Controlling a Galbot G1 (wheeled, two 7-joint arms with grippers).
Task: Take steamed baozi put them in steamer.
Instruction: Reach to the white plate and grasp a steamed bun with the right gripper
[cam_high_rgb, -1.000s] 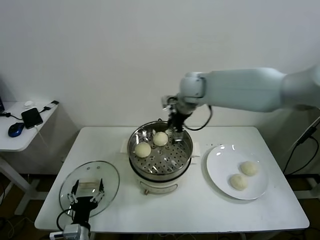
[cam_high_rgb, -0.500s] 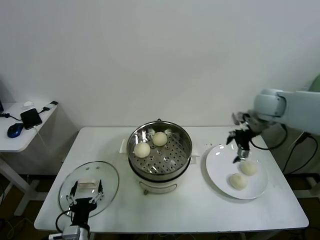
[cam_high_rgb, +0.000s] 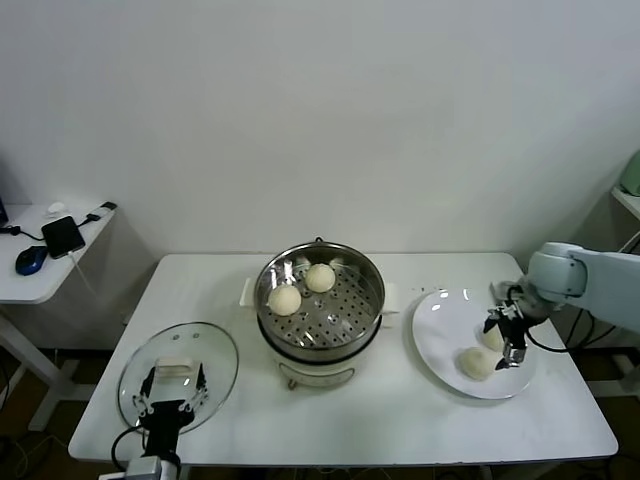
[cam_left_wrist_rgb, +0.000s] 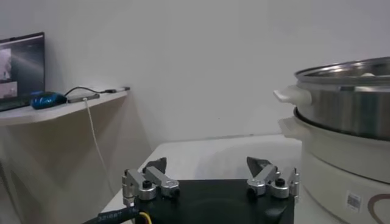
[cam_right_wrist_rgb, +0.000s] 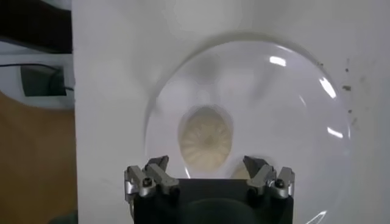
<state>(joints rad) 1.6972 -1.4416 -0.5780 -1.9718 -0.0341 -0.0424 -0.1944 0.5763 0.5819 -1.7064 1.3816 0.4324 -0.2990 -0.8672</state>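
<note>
While the left gripper sits parked at the lower left of the head view over the glass lid, fingers spread and holding nothing, the right gripper is the busy one. It's down at the right side of the frame, over the white plate, jaws wide apart and empty, right above the two baozi there. One baozi sits toward the plate's lower middle; the other baozi is partly hidden behind the gripper, so I can't tell if a finger is touching it. In the right wrist view one bun shows in the middle of the frame, just past the open fingers, ribbed top and all, with a sliver of a second bun near the bottom edge.

Other two baozi are already in the steamer at frame center: one on the left of the perforated tray, one toward the back, close but not touching.

Table is white. Side desk at far left has a phone and a blue mouse.
</note>
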